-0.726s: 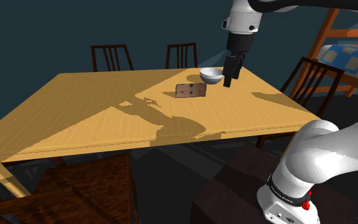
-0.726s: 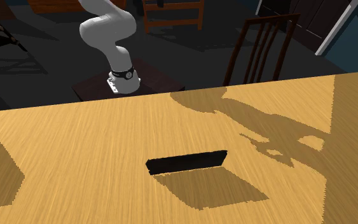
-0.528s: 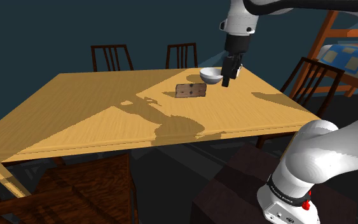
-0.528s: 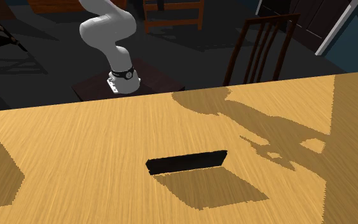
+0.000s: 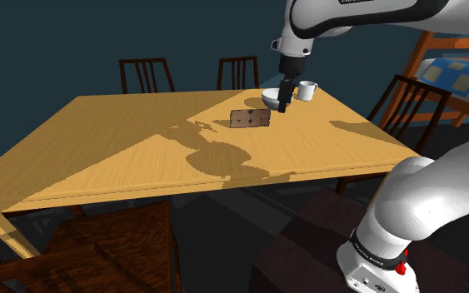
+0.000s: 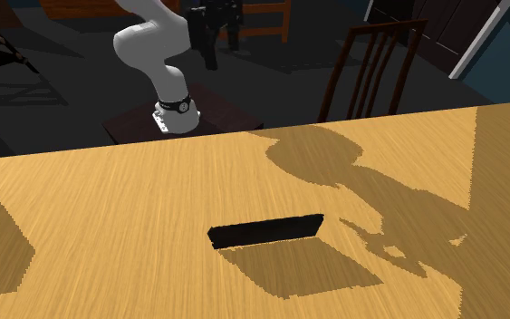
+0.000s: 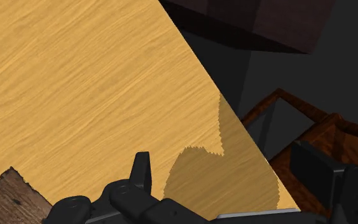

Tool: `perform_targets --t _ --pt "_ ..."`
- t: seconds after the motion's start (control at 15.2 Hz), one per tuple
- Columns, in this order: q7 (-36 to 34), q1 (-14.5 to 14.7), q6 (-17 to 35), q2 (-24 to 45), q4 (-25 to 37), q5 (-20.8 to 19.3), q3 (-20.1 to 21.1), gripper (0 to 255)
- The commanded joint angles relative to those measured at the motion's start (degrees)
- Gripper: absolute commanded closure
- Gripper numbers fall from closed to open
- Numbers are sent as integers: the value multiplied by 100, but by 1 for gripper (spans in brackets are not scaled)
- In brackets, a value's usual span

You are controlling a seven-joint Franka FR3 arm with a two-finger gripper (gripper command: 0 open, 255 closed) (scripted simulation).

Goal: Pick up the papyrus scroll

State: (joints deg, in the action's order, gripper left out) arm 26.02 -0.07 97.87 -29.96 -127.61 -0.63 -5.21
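Shifted toward the shoulder view's left since the earlier frames, the end effector [image 5: 284, 101] is now being seen in front of the white bowl [image 5: 269, 99]. A white mug [image 5: 306, 90] is being uncovered behind it, and the arm's shadow is being cast further across the bench [image 5: 124, 158]. The brown scroll [image 5: 250, 118] is standing on its long edge on the bench's far part, unmoved. Open wood is being left around it on every side but the bowl's, which is sitting near its far right corner in the shoulder view. The end effector is being held above the bench, up and to the shoulder view's right of the scroll, near it but apart from it, with its fingers being kept apart on nothing. In the wrist view a corner of the scroll is being shown close to one finger [image 7: 142, 170], and the bench's edge is running diagonally past. Dark chairs [image 5: 147, 75] are standing along the far edge.
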Motion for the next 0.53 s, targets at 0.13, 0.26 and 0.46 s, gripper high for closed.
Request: perform_targets --t 0.13,0.26,0.46 --pt "728 61 447 742 353 -20 -293 0" --pt "1082 91 643 1149 584 17 -416 0" --pt "1612 133 887 1782 998 122 -576 0"
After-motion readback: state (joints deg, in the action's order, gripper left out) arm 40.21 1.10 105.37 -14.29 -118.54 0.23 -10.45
